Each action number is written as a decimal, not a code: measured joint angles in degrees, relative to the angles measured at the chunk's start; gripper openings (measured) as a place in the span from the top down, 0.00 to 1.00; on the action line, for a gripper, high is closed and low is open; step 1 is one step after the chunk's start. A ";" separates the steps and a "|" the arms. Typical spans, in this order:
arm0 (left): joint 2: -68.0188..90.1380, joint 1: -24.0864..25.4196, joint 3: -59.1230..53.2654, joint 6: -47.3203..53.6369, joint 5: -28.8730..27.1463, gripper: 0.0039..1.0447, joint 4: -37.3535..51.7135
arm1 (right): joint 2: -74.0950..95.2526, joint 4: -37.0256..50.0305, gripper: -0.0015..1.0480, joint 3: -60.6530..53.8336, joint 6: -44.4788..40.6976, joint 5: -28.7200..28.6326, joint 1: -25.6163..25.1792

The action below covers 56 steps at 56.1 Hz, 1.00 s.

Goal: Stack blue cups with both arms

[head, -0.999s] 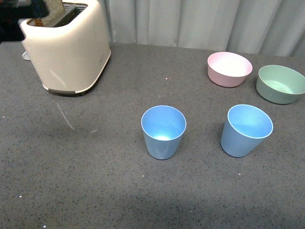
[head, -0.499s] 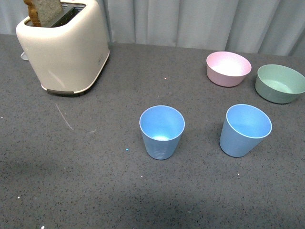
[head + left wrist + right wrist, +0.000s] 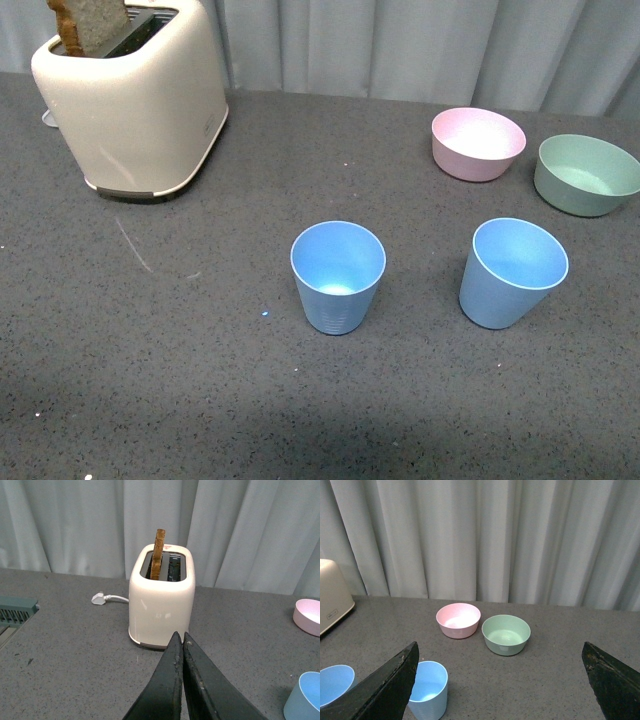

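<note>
Gone from the front view is the dark shape that hung over the cream plastic two-slot toaster (image 3: 130,100) a second ago. The brown slice of toast (image 3: 90,25) in its slot now shows fully. The two light blue tapered plastic cups have kept their spots on the dark grey speckled tabletop (image 3: 200,390).

Judged from this, the stacking has not begun. One light blue cup (image 3: 338,277) and the other light blue cup (image 3: 513,272) stand apart, mouths up and empty, and neither is being held.

The left gripper (image 3: 180,636) has its black fingers pressed together with nothing between them. It points at the toaster straight ahead, with one cup off to the side of its fingers.

The right gripper (image 3: 499,646) is spread wide and empty. One cup stands close by one of its fingers, and the second sits further out past that finger. The round pink plastic bowl (image 3: 458,620) and the round pale green plastic bowl (image 3: 506,634) lie further ahead of it.

Everything is still left to do: each arm must reach a cup, one cup must be lifted, and it must be lowered into the other.
</note>
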 joint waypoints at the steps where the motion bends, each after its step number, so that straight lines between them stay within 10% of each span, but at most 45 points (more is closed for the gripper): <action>1: -0.81 0.00 0.00 0.00 0.00 0.97 -0.70 | 0.00 0.00 0.09 0.00 0.00 0.00 0.00; 56: -26.60 0.00 -0.04 0.00 0.00 0.97 -25.35 | 0.00 0.00 0.09 0.00 0.00 0.00 0.00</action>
